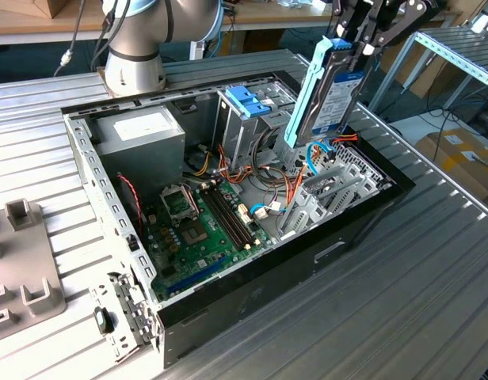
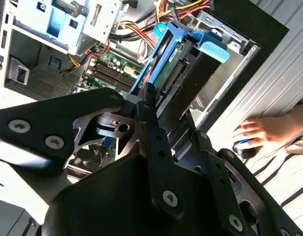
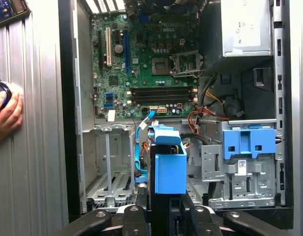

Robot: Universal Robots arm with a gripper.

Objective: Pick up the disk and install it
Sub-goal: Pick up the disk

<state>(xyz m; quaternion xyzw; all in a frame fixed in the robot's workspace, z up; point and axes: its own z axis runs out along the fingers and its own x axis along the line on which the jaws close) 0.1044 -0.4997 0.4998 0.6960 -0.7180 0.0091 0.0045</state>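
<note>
The disk [image 1: 327, 95] hangs almost upright over the open computer case [image 1: 363, 214], near the case's end on the exterior view's right. It is a flat drive in a light-blue carrier with a white and blue label. My gripper [image 1: 352, 46] is shut on its upper end. In the first wrist view the disk [image 3: 168, 164] is seen end-on between my fingers, above the grey empty bay [image 3: 112, 167]. In the second wrist view the disk [image 2: 176, 64] sticks out beyond my gripper [image 2: 166, 113].
A grey drive cage with a fixed blue latch [image 1: 248, 101] [image 3: 250, 140] stands beside the disk. Loose cables [image 1: 287, 186] and the motherboard [image 1: 204, 226] lie below. The arm's base [image 1: 137, 47] is behind the case. A person's hand [image 3: 6, 113] [image 2: 262, 132] rests on the table outside the case.
</note>
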